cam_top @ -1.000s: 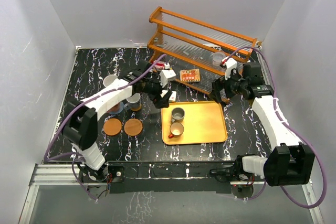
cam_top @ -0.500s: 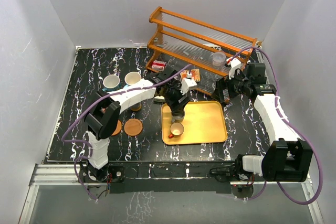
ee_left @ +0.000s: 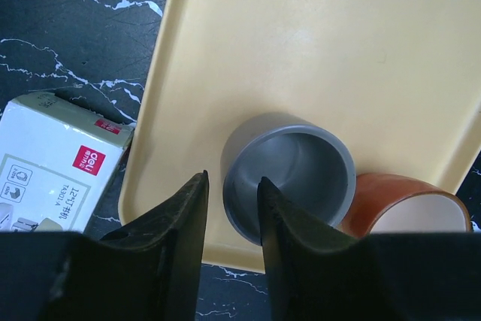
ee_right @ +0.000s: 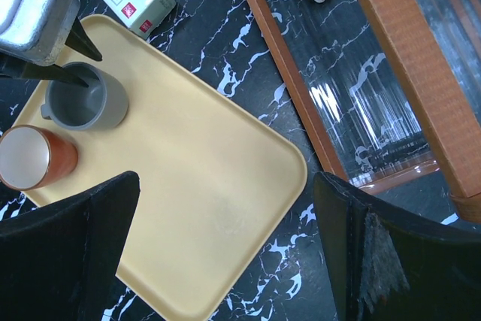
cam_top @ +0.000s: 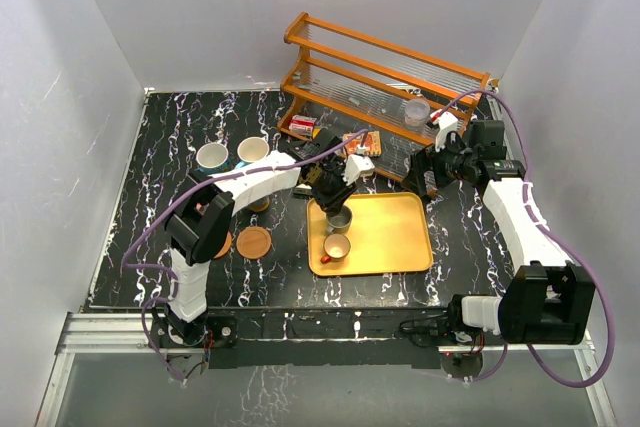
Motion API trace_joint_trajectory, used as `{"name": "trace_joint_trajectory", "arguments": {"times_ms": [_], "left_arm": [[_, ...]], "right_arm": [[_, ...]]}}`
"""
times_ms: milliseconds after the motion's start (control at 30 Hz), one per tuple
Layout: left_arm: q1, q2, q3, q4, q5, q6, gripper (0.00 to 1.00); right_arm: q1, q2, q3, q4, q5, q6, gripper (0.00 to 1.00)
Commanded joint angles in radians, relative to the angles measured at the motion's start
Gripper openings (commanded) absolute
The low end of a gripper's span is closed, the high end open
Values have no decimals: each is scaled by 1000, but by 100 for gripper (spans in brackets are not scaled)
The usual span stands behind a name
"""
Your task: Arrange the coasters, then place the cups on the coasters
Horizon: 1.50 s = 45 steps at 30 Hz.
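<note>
Grey cup (ee_left: pixel 289 174): upright with its mouth up and its long axis vertical, on the yellow tray (ee_left: pixel 338 35), lower centre of the left wrist view.
Handle (ee_right: pixel 45 112): a small stub that seems to point toward the left edge of the right wrist view.
Orange cup (ee_left: pixel 402 204): just beside the grey cup at the lower right, mouth up.
Left gripper (ee_left: pixel 231 182): fingers narrowly apart, straddling the grey cup's wall, one inside and one outside. Cannot tell whether they pinch it.
Right gripper (ee_right: pixel 225 178): fingers spread wide, holding nothing, near the tray's upper-right corner in the top view.
</note>
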Motion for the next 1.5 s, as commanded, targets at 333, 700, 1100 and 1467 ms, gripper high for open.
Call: {"name": "trace_joint_trajectory", "arguments": {"times_ms": [333,700,1100,1467], "left_arm": [[-15,15,67,-76,-18,28,10],[-16,29,54,-77,-22,22,24],[-16,0,64,-106,-32,46,0],[-6,-162,20,-213,-94,145,0]], "right_arm": [[-2,20,21,19,-26,-7,98],[-3,22,23,16,-29,-10,98],[-3,26,23,9,-29,-15,98],[-3,23,23,8,-33,-16,98]]}}
